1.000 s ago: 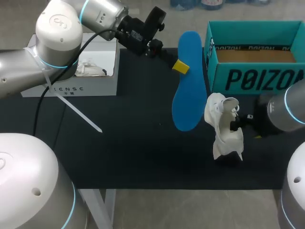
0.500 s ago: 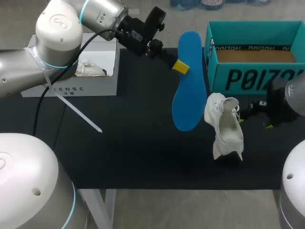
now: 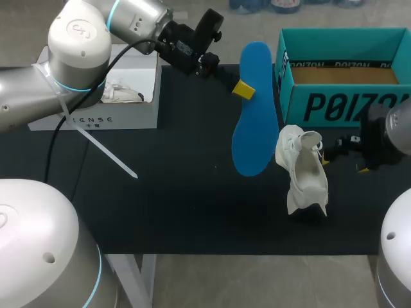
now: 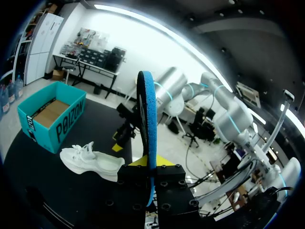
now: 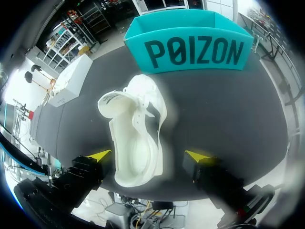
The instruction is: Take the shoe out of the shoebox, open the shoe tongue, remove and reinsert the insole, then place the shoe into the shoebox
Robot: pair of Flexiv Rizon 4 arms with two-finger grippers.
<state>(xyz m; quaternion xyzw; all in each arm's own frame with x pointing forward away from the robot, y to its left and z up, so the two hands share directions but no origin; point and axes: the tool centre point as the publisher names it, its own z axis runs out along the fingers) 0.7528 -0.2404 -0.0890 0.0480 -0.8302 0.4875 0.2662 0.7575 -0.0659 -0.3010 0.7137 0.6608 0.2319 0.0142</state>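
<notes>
The white shoe (image 3: 303,172) rests on the dark bench (image 3: 180,192), just in front of the teal shoebox (image 3: 340,106), with its opening spread. The blue insole (image 3: 253,109) is held aloft beside it, clamped nearer its narrower end by the fingers of the left gripper (image 3: 243,88). The right gripper (image 5: 148,155) is to the right of the shoe, its fingers wide and touching nothing. The insole is judged thin, light and bendable; the shoe soft, best pinned at the heel collar.

A black-topped table (image 3: 180,212) (pale leg (image 3: 137,277) under its near edge) bears an open white box (image 3: 145,108).
</notes>
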